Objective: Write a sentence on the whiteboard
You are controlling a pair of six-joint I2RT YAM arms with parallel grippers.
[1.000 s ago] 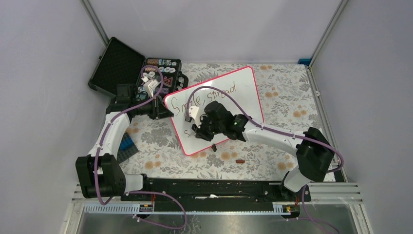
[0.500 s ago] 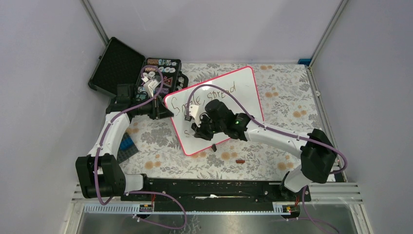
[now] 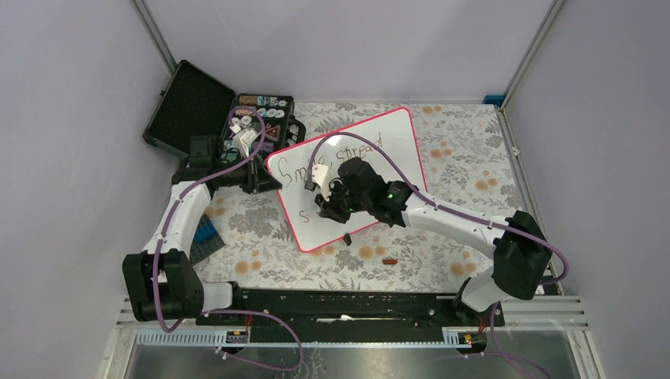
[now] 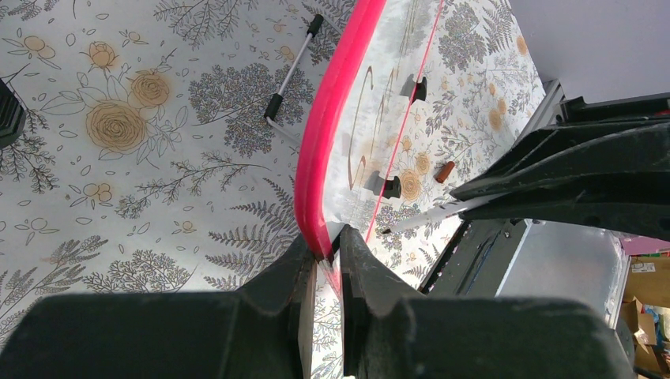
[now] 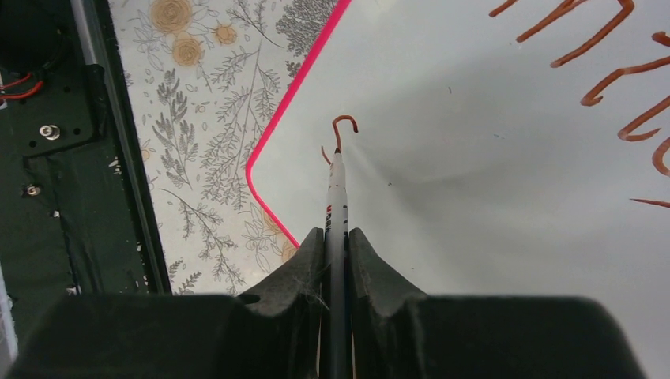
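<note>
Whiteboard [image 3: 403, 142], left rim pinched by the left gripper [image 4: 324, 251]: top line of the sentence [image 3: 357, 148] written, second line just begun near its lower-left corner by the marker [image 5: 337, 185] clamped in the right gripper [image 5: 336, 237].

The bench [image 3: 474, 158] is covered in a pale cloth printed with grey ferns and tan flowers. The whiteboard [image 3: 399, 158] sits askew near its middle. An open black case [image 3: 190, 103] stands at the far left corner. A small reddish-brown cap [image 3: 389, 260] lies just in front of the board. A dark blue block [image 3: 204, 237] lies at the left, and a thin white rod [image 4: 291, 69] with black ends lies beside the board's rim.
</note>
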